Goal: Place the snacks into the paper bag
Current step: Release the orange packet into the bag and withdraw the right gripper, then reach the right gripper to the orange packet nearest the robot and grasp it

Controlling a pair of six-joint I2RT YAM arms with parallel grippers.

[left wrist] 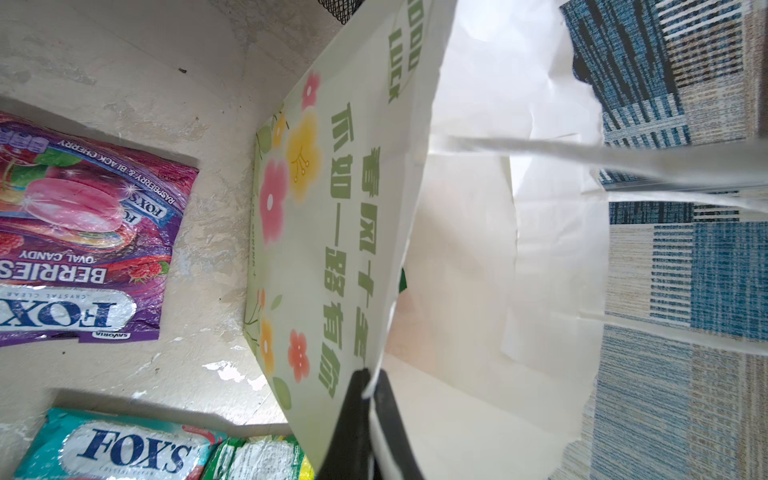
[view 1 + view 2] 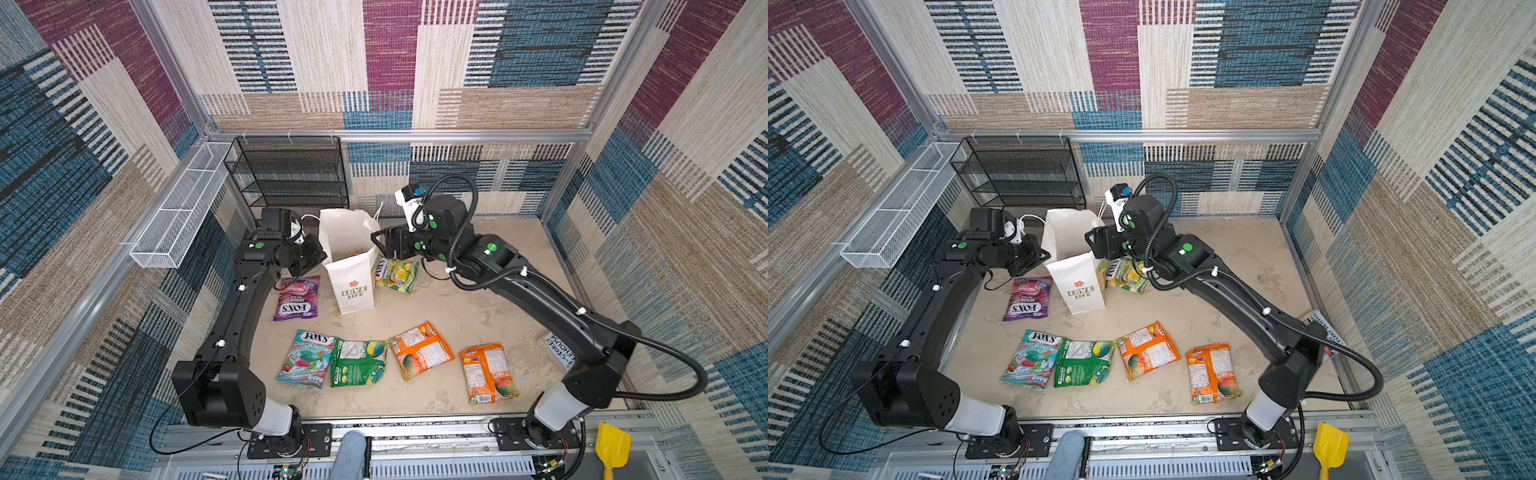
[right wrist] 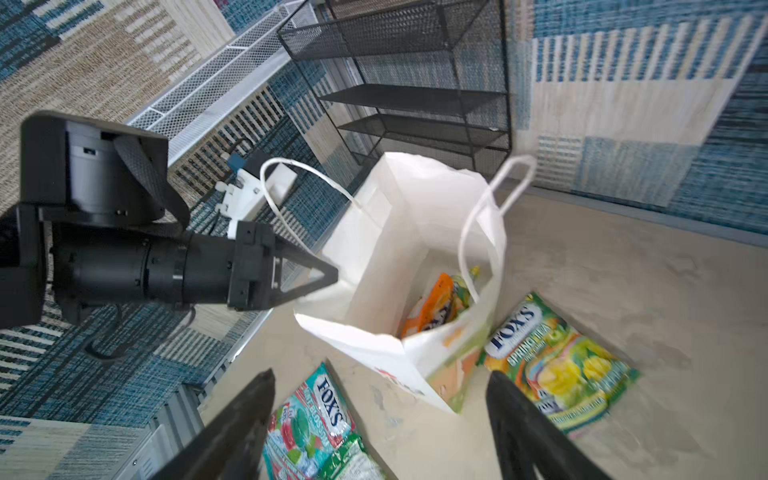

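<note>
The left gripper (image 1: 370, 386) pinches the bag (image 2: 353, 286) by its rim; the right gripper (image 3: 380, 376), wide open and empty, is nearer the yellow-green packet (image 2: 397, 274), above the bag's right side.

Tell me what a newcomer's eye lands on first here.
The white paper bag stands open mid-table, the left end effector pinching its rim, the right end effector open by its mouth. Bright snacks lie around it, four in a row in front.
</note>
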